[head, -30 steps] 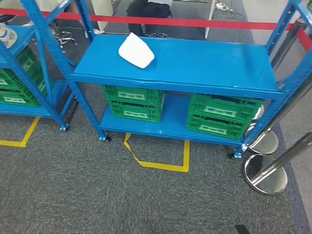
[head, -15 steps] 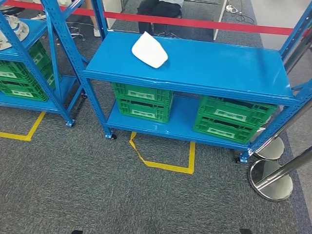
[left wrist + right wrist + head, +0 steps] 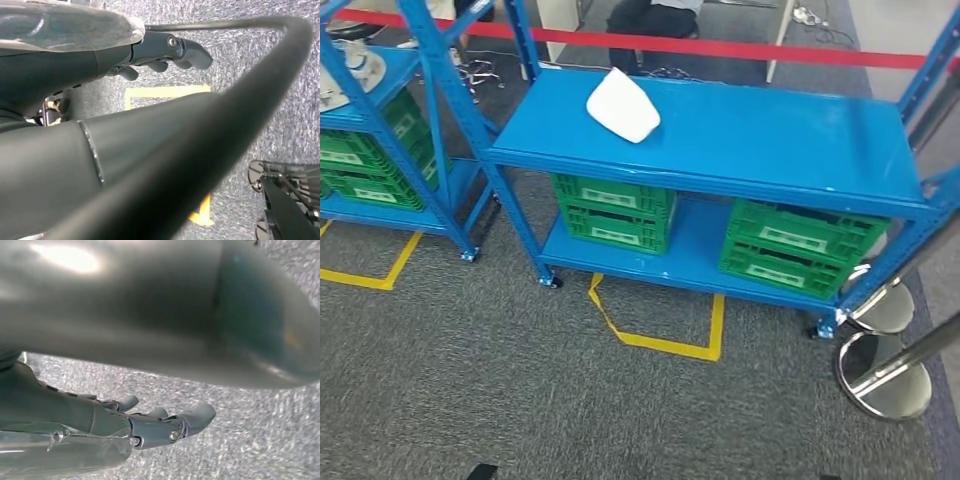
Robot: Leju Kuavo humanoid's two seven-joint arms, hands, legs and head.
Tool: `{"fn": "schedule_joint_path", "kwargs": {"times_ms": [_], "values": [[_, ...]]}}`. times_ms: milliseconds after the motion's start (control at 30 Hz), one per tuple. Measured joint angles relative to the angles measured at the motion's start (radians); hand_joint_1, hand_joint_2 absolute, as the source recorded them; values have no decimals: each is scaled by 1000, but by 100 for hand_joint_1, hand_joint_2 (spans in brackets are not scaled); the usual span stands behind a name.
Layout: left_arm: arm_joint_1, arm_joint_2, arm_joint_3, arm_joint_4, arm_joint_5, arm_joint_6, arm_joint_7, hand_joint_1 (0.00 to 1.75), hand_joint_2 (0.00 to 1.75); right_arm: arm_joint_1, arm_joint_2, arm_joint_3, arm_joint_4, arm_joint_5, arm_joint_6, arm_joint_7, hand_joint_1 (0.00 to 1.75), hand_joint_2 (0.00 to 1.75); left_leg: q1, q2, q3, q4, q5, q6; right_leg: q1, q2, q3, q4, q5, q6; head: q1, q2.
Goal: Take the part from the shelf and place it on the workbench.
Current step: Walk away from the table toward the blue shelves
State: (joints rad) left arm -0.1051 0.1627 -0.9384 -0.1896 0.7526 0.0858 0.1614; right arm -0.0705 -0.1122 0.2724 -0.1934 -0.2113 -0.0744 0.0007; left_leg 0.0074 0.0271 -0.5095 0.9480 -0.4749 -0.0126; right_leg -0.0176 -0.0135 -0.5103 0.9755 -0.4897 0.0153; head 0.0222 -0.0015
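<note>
Shifted slightly with the camera's walk: white curved plastic part (image 3: 623, 105), lying on blue metal shelf (image 3: 773, 135). Approach step; next, closing in and reaching. Left hand (image 3: 166, 52), right hand (image 3: 158, 427) hanging empty, fingers loosely extended.

Blue metal shelf (image 3: 773, 130) on small casters, standing on grey carpet floor (image 3: 546, 390). On its top board, toward the left end, a white part (image 3: 623, 105) lying flat. On the lower board, two stacks of two green crates: one (image 3: 613, 211) at the left, one (image 3: 794, 248) at the right, well apart. Beside it to the left, a second blue shelf (image 3: 433, 120) carrying more green crates (image 3: 373, 165). On the carpet, yellow tape lines (image 3: 660, 340) in front of the shelf, and two chrome stanchion bases (image 3: 882, 370) just beside its right leg.
</note>
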Motion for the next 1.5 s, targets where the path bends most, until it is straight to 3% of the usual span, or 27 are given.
{"fn": "schedule_joint_path", "kwargs": {"times_ms": [67,100,167,200,233,267,300,333,400,433,567,633,700,733,767,800,867,900,967,1067,1100,1200,1233,1333,1500], "values": [[0,0,0,0,0,0,0,0,0,0,0,0,0,0,0,0,0,0,4,-4,-9,25,-19,-11,0,6,1,-4,5,-14,-9,0],[0,0,0,0,0,0,0,0,0,0,0,0,0,0,0,0,0,0,5,-9,-28,66,-43,-15,-1,8,0,-6,7,-20,-16,0],[0,0,0,0,0,0,0,0,0,0,0,0,0,0,0,0,0,0,5,-17,-99,205,-108,-20,2,13,-3,-6,8,-29,-31,0],[0,0,0,0,0,0,0,0,0,0,0,0,0,0,0,0,0,0,5,-18,-135,272,-130,-20,5,17,-5,-6,9,-31,-37,0],[1,-1,0,0,0,0,0,0,0,0,0,0,0,0,0,-1,0,0,5,-19,-158,309,-134,-18,8,21,-5,-6,9,-32,-41,0],[2,-1,0,0,0,0,0,0,0,0,0,0,0,0,0,-1,0,0,4,-19,-160,305,-117,-14,10,27,-4,-6,9,-33,-45,0],[3,-1,0,0,0,0,0,0,0,0,0,0,0,0,0,-1,0,0,2,-21,-140,257,-82,-8,13,32,-3,-6,9,-33,-48,0],[3,-1,0,0,0,0,0,0,0,0,0,0,0,0,1,-1,0,0,-2,-25,-105,181,-41,1,15,37,-1,-6,9,-33,-51,0],[1,2,0,0,0,0,0,0,0,0,1,0,0,0,3,-1,0,0,-10,-36,-45,47,10,18,17,44,-2,-6,8,-31,-55,0],[0,3,0,0,0,0,0,0,0,0,2,0,0,0,4,-1,0,0,-13,-39,-32,15,18,22,18,46,-3,-6,8,-29,-56,0],[-2,2,-1,0,1,0,0,0,0,0,1,0,0,-1,5,-4,0,0,-9,-26,-23,-11,25,30,17,45,-12,6,-5,-12,-53,0],[-1,1,-1,0,1,0,0,0,0,0,0,0,0,-3,5,-5,0,0,-4,-18,-17,-22,29,36,16,33,-49,91,-58,-4,-43,0],[0,1,-3,0,1,0,0,0,0,0,-1,0,0,-4,5,-5,0,0,-4,-12,-16,-22,28,39,13,26,-110,229,-122,5,-29,0],[0,1,-4,0,1,0,0,0,0,1,-1,0,0,-4,5,-5,0,0,-4,-9,-15,-22,28,39,10,25,-131,274,-135,10,-24,0],[0,1,-5,0,1,0,0,0,0,1,-1,0,0,-4,5,-5,0,0,-3,-7,-14,-21,27,38,7,24,-136,285,-128,14,-20,0],[0,0,-7,0,1,0,0,0,0,2,-1,0,0,-4,5,-4,0,0,-2,-5,-12,-20,25,35,3,21,-120,252,-101,18,-16,0],[1,-1,-8,0,1,0,0,0,0,2,-2,0,0,-4,5,-4,0,0,0,-1,-7,-15,19,26,-4,6,-51,112,-32,25,-6,0],[0,-1,-8,0,1,0,0,0,0,1,-2,0,0,-5,5,-4,0,0,-1,1,-6,-10,15,20,-4,-1,-21,49,-11,23,0,0],[0,-1,-9,0,1,0,0,0,0,0,-2,0,0,-5,5,-5,0,0,-5,6,-8,-4,12,9,-1,-7,-1,-1,-7,10,2,0],[-1,-1,-9,0,1,0,0,0,0,0,-2,0,0,-6,6,-4,0,0,-2,9,-10,7,1,-6,2,3,5,-6,-4,-13,-11,0],[-1,-1,-9,0,1,0,-1,0,0,0,-2,0,0,-6,5,-4,0,0,-2,5,-13,16,0,0,3,5,7,-7,-2,-17,-16,0],[-1,0,-9,0,0,0,-3,0,0,0,-3,0,0,-5,0,0,0,0,-2,-3,-15,11,10,62,12,11,8,-6,-3,-20,-36,0],[-2,0,-9,0,-1,1,-4,0,0,0,-3,0,0,-5,-2,3,0,0,0,-2,-12,3,11,68,16,12,8,-6,-3,-22,-38,0],[-2,0,-9,0,-2,1,-6,0,0,0,-3,0,0,-5,-4,13,0,0,5,-2,-8,-6,15,30,18,12,7,-6,-4,-25,-43,0],[-1,0,-9,0,-3,1,-6,0,0,0,-3,0,0,-5,-7,23,0,0,6,-3,-7,-11,16,8,18,11,6,-6,-4,-25,-46,0]]}}
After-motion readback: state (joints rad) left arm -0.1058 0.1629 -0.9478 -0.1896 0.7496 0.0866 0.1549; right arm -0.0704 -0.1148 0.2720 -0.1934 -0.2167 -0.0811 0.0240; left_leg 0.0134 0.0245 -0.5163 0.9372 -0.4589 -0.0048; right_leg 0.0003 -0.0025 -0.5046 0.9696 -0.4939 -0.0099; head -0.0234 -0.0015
